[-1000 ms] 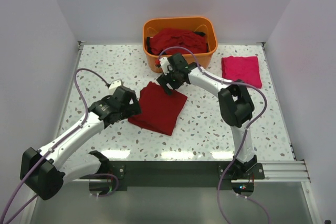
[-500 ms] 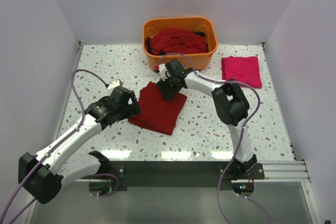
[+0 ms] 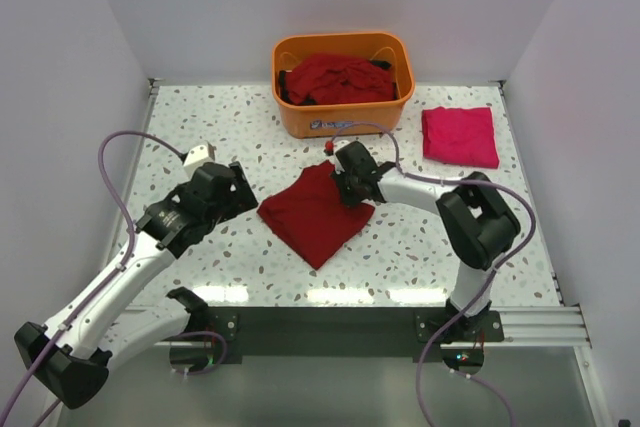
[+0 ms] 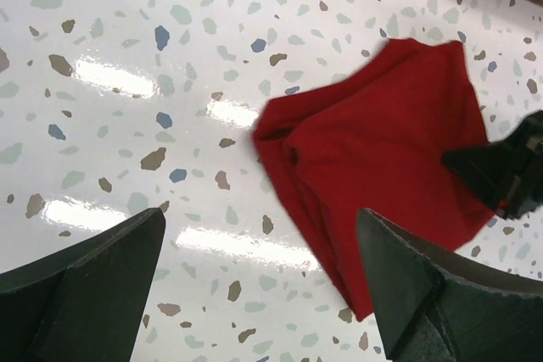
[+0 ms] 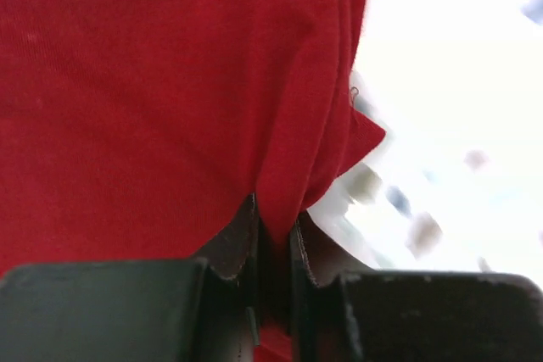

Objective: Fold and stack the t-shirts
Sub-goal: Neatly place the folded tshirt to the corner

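Note:
A folded dark red t-shirt (image 3: 315, 212) lies on the table's middle; it also shows in the left wrist view (image 4: 382, 167) and fills the right wrist view (image 5: 153, 99). My right gripper (image 3: 350, 185) is shut on its right corner, a pinch of cloth squeezed between the fingers (image 5: 276, 247). My left gripper (image 3: 240, 192) stands open just left of the shirt, apart from it, its fingers (image 4: 81, 281) wide over bare table. A folded pinkish-red t-shirt (image 3: 460, 135) lies at the back right. More dark red t-shirts (image 3: 340, 77) are heaped in the tub.
An orange plastic tub (image 3: 345, 117) stands at the back centre, just behind the right gripper. White walls close in both sides and the back. The speckled table (image 3: 200, 137) shows bare at the left and front right (image 3: 480, 277).
My right gripper moved right and toward the front and closed on the shirt's corner; the shirt turned. My left gripper rose a little.

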